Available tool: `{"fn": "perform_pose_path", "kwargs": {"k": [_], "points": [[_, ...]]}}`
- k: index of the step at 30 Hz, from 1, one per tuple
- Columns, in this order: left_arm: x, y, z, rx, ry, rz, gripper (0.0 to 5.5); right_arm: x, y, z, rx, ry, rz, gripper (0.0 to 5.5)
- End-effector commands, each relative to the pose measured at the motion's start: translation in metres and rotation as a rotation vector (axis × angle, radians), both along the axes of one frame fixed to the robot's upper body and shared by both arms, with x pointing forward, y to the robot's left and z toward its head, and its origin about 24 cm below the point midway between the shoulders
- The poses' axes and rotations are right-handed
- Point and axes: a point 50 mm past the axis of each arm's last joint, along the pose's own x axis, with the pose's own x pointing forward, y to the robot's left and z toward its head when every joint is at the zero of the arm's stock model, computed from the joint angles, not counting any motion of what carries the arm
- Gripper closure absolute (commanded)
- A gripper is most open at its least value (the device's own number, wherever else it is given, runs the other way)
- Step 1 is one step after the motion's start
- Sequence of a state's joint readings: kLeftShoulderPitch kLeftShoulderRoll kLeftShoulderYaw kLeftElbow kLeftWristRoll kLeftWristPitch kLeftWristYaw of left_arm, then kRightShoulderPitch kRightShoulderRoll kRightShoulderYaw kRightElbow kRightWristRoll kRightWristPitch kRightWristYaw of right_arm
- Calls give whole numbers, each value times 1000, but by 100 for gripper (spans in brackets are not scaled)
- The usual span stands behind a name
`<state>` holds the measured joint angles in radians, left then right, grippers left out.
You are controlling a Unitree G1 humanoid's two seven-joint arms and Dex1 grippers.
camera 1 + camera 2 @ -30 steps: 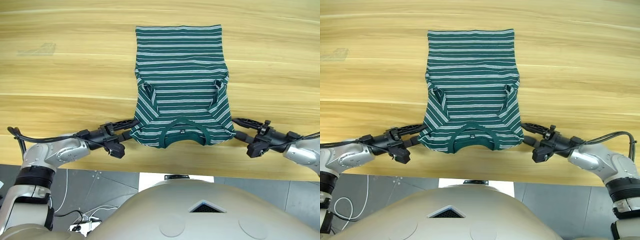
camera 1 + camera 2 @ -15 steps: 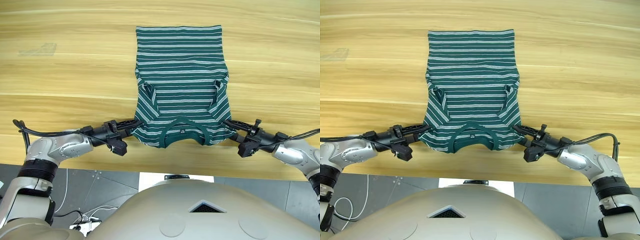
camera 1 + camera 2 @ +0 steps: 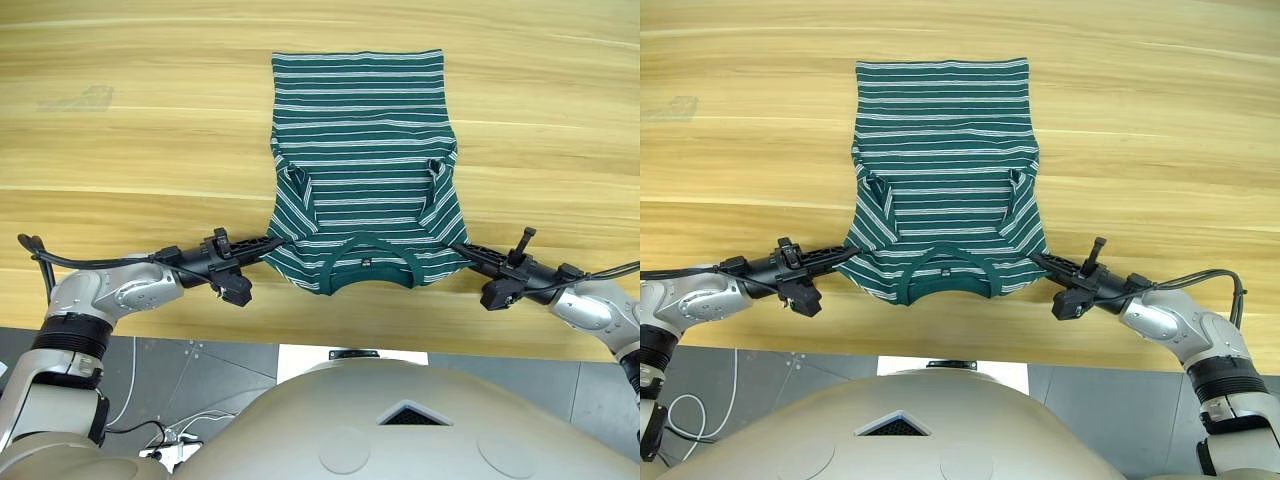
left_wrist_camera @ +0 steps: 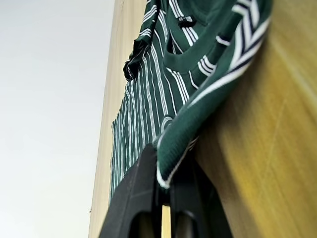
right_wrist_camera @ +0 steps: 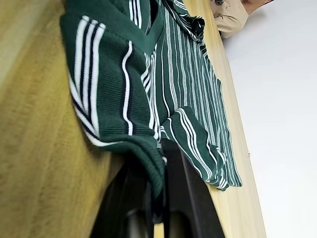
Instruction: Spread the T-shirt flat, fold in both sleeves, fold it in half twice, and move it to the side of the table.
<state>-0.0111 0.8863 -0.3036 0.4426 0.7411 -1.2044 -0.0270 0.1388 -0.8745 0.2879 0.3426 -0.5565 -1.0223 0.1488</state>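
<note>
On a wooden table, green striped T-shirt, sleeves folded in, left gripper clamped on one near corner, right gripper clamped on the other

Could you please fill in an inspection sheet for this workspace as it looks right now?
Surface: light wooden table, bare wood around the garment.
Job's things: green white-striped T-shirt lies on the table, both sleeves folded in, collar toward the robot; not yet folded in half.
Clutter: nothing seen.
Grippers: left gripper and right gripper each pinch a shoulder corner of the T-shirt at the near edge.
Cables: black cables loop off both forearms, clear of the fabric.
Surroundings: grey floor below the table's near edge.
</note>
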Motion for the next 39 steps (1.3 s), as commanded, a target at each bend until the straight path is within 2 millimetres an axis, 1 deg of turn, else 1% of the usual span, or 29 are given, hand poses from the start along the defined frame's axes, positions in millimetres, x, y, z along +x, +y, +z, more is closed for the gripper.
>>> {"fn": "perform_pose_path", "kwargs": {"k": [1,4,6,9,11,15,19,23,26,29,32,34,35,37,39], "points": [[-11,5,-16,74,81,9,550,5,-4,2,-33,6,-12,550],[-10,2,-13,39,80,8,550,8,-5,5,-31,-4,-4,550],[-10,0,-10,7,87,1,550,11,-2,12,-2,-25,1,550],[-10,-8,2,-114,79,41,550,10,7,22,60,-23,7,550],[-13,-10,8,-160,112,68,550,5,9,25,71,10,9,550],[-23,-7,21,-258,181,135,550,-8,4,36,114,76,-18,550],[-30,-3,30,-322,217,189,550,-20,3,43,133,129,-17,550],[-46,1,35,-358,281,222,550,-24,-1,54,150,142,-37,550],[-46,1,35,-387,289,242,550,-22,0,54,166,145,-42,550],[-50,2,39,-421,311,252,550,-25,1,62,219,158,-43,550],[-57,2,37,-422,335,250,550,-26,1,70,258,160,-39,550],[-47,0,38,-444,319,261,550,-18,6,71,270,144,-27,550],[-35,-1,39,-481,300,286,550,-6,8,74,311,105,-50,550],[-8,-7,39,-556,279,336,550,24,13,78,384,43,-118,550],[27,-18,38,-690,298,406,550,64,18,73,474,9,-238,550]]}}
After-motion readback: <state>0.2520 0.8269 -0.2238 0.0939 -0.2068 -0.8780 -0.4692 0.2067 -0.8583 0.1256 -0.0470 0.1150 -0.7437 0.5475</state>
